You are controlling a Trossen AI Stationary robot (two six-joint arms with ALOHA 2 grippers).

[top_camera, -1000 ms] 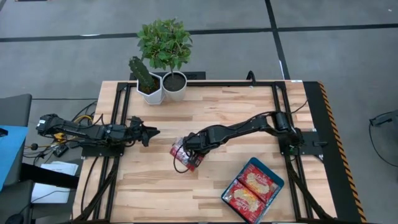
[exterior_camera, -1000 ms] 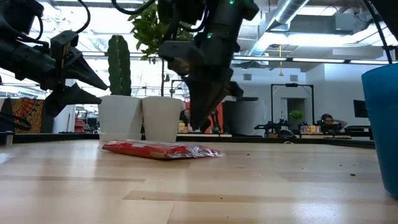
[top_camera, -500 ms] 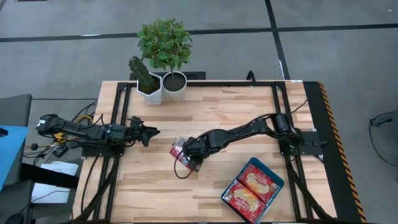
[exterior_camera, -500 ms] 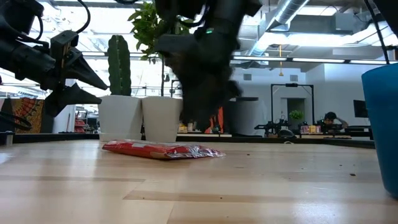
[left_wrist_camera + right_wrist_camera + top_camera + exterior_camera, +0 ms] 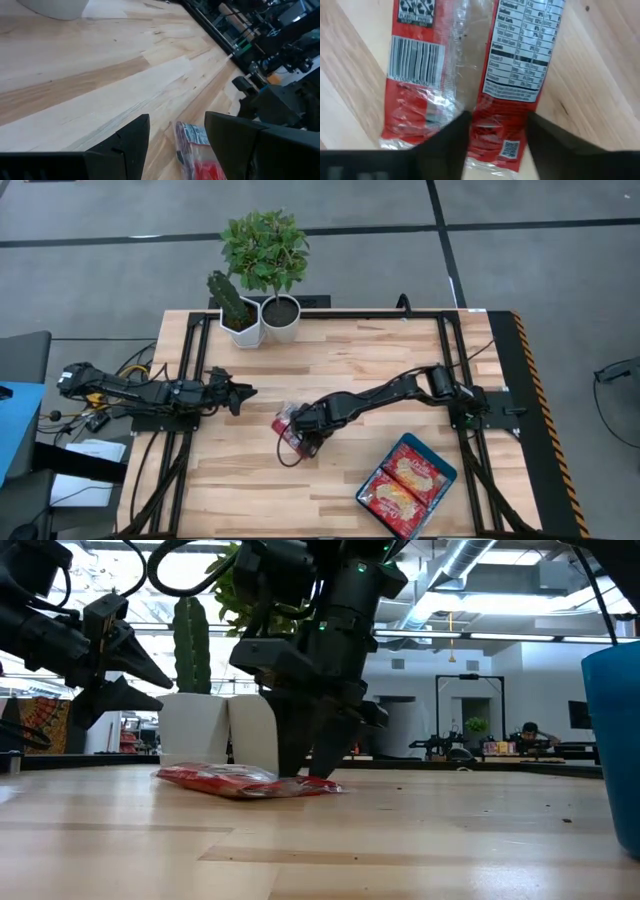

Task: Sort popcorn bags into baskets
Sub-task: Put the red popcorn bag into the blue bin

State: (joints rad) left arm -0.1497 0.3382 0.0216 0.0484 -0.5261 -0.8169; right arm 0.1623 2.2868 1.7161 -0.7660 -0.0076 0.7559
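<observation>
The blue tray (image 5: 440,480) lies near the front right corner of the wooden table (image 5: 340,360), turned at an angle. Inside it two popcorn bags (image 5: 402,483) lie flat side by side, picture side up, and they fill the tray almost fully. In the low view only one blue wall of the tray (image 5: 612,740) shows at the right edge.

One more popcorn bag (image 5: 288,431) lies flat on the table near its middle, well apart from the tray. The right gripper (image 5: 308,442) is down at this bag. In the low view its fingers (image 5: 322,755) reach down to the bag (image 5: 240,781) at its right end. In the right wrist view the two fingers (image 5: 444,145) stand apart over the bag (image 5: 470,65), whose back side with barcode and nutrition label faces up. The gripper is open and I cannot see that it has hold of the bag.

The left gripper (image 5: 240,392) waits above the left side of the table, its fingers spread open and holding nothing.

At the back edge two white pots (image 5: 262,320) stand touching each other. One holds a cactus (image 5: 228,298), the other a leafy plant (image 5: 265,245).
</observation>
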